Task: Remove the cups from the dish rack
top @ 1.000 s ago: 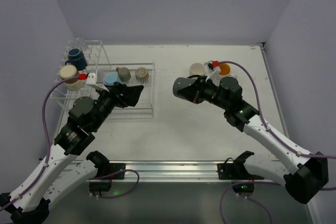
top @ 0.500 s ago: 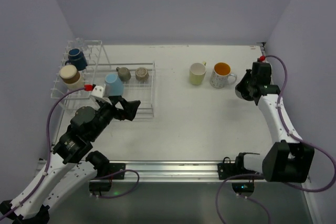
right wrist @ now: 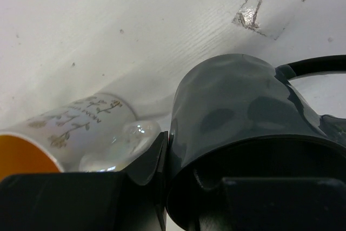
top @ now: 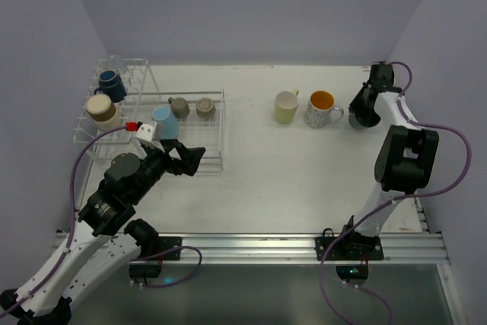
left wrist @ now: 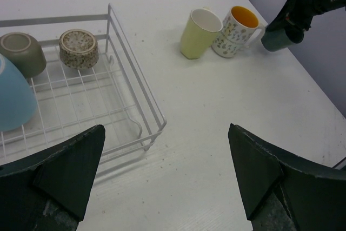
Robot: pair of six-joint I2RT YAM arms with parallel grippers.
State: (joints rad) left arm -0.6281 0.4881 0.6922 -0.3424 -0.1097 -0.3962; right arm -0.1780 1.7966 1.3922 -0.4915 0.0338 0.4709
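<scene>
Holding the dark green cup (right wrist: pixel 238 117), the right fingers (top: pixel 366 108) are clamped on its rim at the far right of the worktop (top: pixel 259 180). It sits hard against the handle of the white mug with orange inside (right wrist: pixel 70 128). I cannot tell if the two touch.

- In the left wrist view the green cup hangs tilted. I cannot tell whether its base has met the worktop.
- Risk: letting go at that tilt could make it roll or tip onto its side.
- Risk: any sideways drift on the way down or on the way out nudges the white mug. That mug stands just beside the pale yellow-green cup (top: pixel 286 106), so one knock may carry on to the next.
- Right arm looks stretched far out, so fine correction there is likely poor.

Left fingers (top: pixel 190 157) are spread wide and holding nothing, above the near rim of the dish rack (left wrist: pixel 132 82).

- In the rack: the light blue cup (left wrist: pixel 13 101), upturned in the basket, and two grey-brown cups (left wrist: pixel 78 47) behind it. The navy cup (top: pixel 110 81) and cream cup (top: pixel 100 109) are on the prong side.
- Risk: a fingertip snags a wire on the way in, dragging or lifting the rack, which looks light.
- Risk: the blue cup's smooth tapered wall may squirt out of a pinch.
</scene>
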